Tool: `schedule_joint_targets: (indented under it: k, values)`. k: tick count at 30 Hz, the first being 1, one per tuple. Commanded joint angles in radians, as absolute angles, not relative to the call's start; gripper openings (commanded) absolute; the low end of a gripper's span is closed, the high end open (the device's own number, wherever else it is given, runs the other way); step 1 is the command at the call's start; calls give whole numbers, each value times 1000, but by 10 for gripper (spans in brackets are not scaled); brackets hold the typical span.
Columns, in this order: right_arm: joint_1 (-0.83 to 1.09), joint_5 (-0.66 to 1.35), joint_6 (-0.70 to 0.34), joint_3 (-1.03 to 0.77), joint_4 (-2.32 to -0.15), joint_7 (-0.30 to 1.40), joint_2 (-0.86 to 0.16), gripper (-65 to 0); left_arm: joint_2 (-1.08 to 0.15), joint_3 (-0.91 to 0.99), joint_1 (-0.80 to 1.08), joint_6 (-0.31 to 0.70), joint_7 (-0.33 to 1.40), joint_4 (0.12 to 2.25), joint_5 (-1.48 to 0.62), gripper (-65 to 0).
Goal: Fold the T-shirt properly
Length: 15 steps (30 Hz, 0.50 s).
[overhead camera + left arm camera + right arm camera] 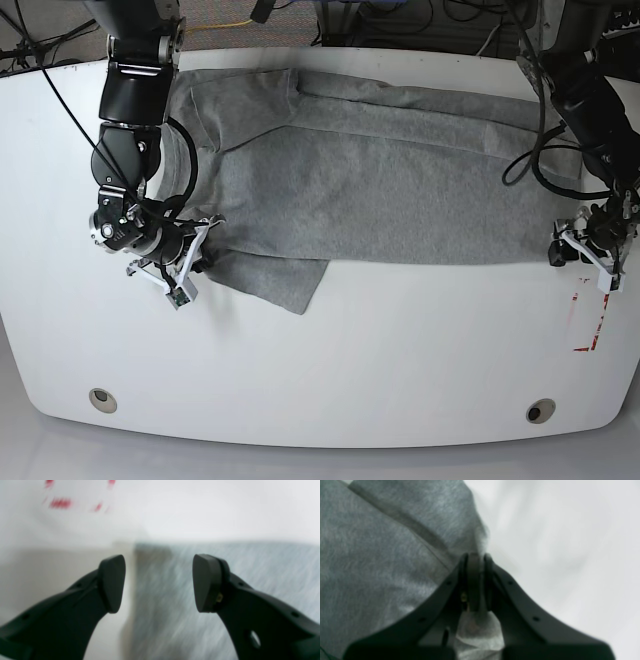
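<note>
Base view, left side: the right gripper (200,250) sits low over the white table (330,360), at the near left edge of the T-shirt (380,180). Its jaws are pinched together on a fold of the grey cloth. The right wrist view confirms this: the fingers (475,580) are closed with fabric caught between them, a bunched bit of grey cloth showing behind the pads, and the sleeve seam running diagonally up to the left. Bare table lies to the right of the fingers in that view.

Centre: the T-shirt lies spread across the far half of the table, plain grey side up, lettering not visible. A flap of it hangs forward near the right gripper, ending in a point toward the near edge. A long fold runs along the far edge.

Right side: the left gripper (590,245) hovers at the shirt's right edge. In the left wrist view its jaws stand wide apart and hold nothing; the left gripper (158,582) is just above the shirt's edge, table to the left, grey cloth to the right. Blurred red marks (61,503) show on the table beyond; in the base view red marks (590,320) lie near the left gripper.
</note>
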<state>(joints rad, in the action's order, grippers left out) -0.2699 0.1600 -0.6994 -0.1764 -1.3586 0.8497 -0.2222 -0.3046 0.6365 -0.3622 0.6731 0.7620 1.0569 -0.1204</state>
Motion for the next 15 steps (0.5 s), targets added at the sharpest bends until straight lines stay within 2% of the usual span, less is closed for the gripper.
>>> schedule_joint_targets:
  k: [1,10,15]
  values:
    - [-289,170,-698,-180,-1376,834,-234,-639,-321,627,-394,633,720,1032,-128,-254]
    - [-285,170,-698,-180,-1376,834,-236,-640,-351,607,-406,536,593,921,-128,-254]
    - [-285,170,-698,-183,-1376,835,-237,-640,-383,607,-400,521,556,911,-127,-254]
